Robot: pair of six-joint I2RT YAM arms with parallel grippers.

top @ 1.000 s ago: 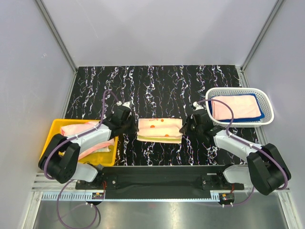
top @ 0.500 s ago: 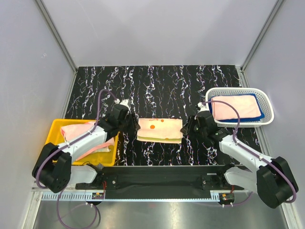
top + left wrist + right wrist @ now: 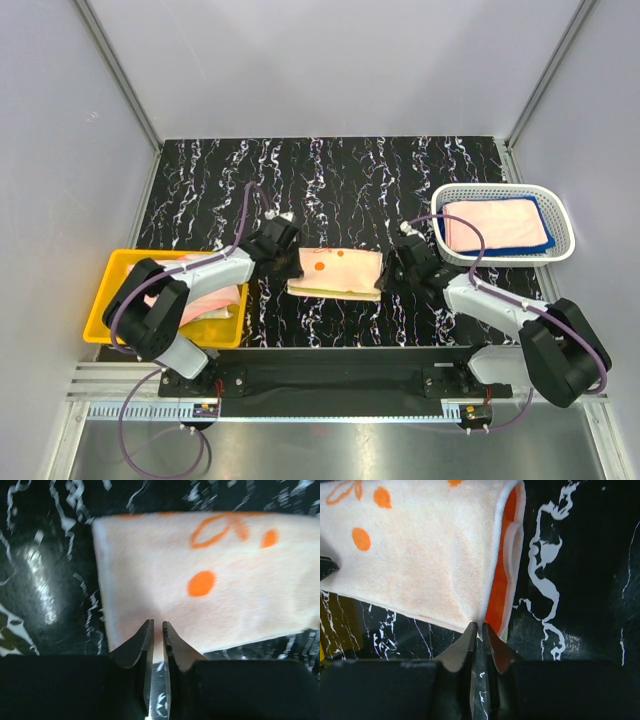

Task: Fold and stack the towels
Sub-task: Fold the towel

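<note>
A folded beige towel (image 3: 335,272) with orange marks lies at the middle of the table; an orange inner layer shows at its right end (image 3: 500,575). My left gripper (image 3: 291,263) is at its left end, jaws closed to a thin slit on the towel's near edge (image 3: 200,580). My right gripper (image 3: 386,276) is at its right end, shut on the near right corner (image 3: 477,626). A pale pink towel (image 3: 490,222) lies folded on a blue towel (image 3: 540,240) in the white basket. Salmon-pink towels (image 3: 205,300) lie in the yellow bin.
The yellow bin (image 3: 112,285) stands at the near left under the left arm. The white mesh basket (image 3: 562,218) stands at the right. The black marbled table (image 3: 330,180) lies behind the towel, with grey walls round it.
The left gripper has moved right onto the towel's left end and the right one toward its near right corner; both were already shut. The towel has not visibly moved.
</note>
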